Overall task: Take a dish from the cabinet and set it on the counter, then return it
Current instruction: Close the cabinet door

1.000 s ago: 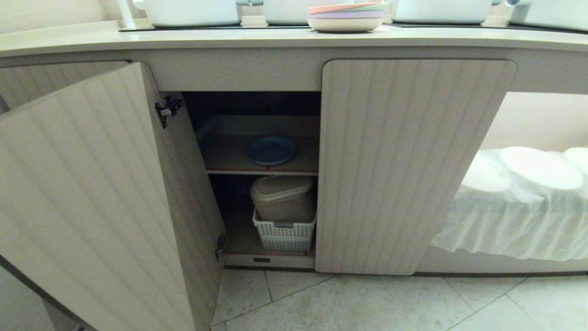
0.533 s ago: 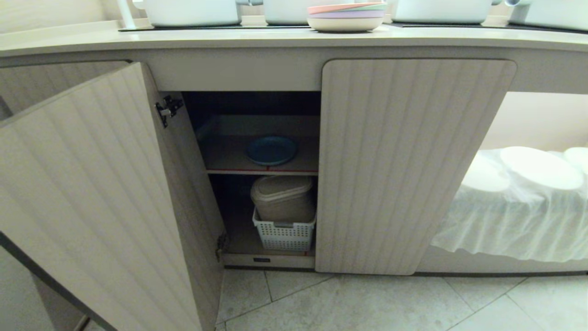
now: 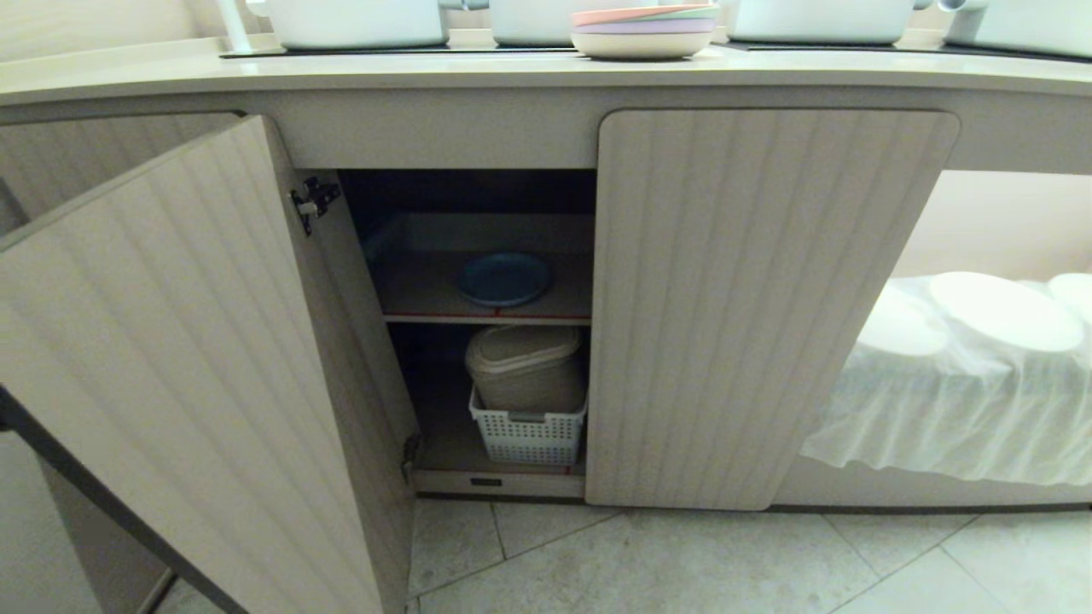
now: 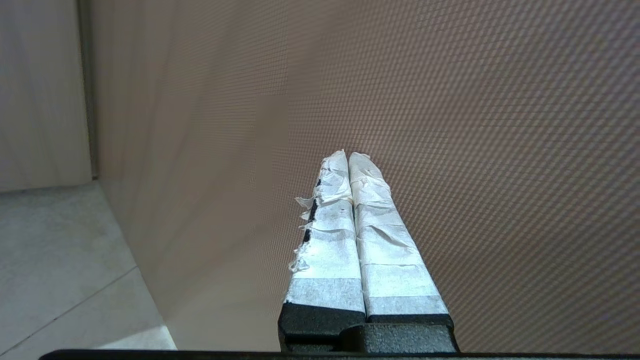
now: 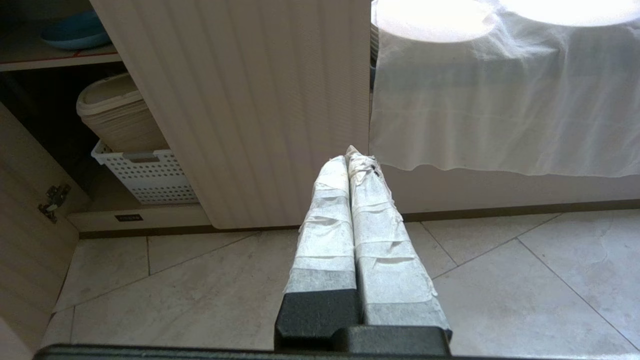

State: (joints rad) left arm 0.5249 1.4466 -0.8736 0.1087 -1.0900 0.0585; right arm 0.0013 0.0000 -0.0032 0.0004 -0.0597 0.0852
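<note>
Counter cream, plates stacked; tiled floor below cabinet.

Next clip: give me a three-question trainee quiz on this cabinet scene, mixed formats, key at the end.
1. True or false: the blue dish sits on the cabinet's upper inner shelf.
2. What sits in the white basket below that shelf? A) a beige lidded container B) a stack of plates C) nothing
3. Fill in: the fingers of the left gripper and right gripper are both ____.

Key: 1 true; 2 A, the beige lidded container; 3 shut.
</note>
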